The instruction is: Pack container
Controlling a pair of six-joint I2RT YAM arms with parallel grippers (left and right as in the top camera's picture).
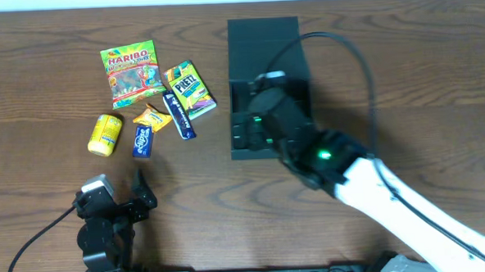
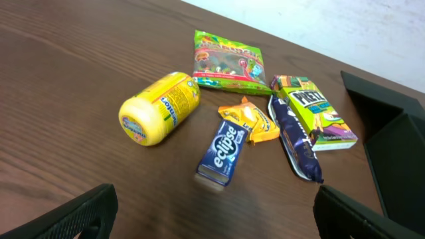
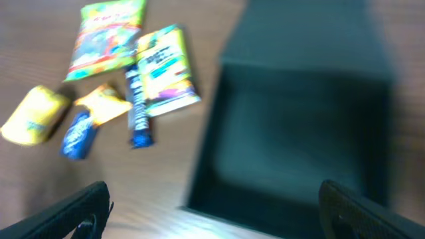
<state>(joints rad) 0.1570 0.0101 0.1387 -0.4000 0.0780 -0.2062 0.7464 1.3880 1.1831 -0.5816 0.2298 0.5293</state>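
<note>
The box stood open on the worktop, flap laid back on its far side, snacks well apart to its left; my right gripper hung over its near wall, spread wide and empty; my left gripper was wide open too, holding nothing. I judged the cardboard light and stiff, yet apt to slide or dent; a wall's rim or the flap's free edge seemed the best hold.

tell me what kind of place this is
Probably a robot lab bench, not a home: a wood-grain table against a plain white wall, a cabled robot arm over a dark box, snack packets laid out beside it.
</note>
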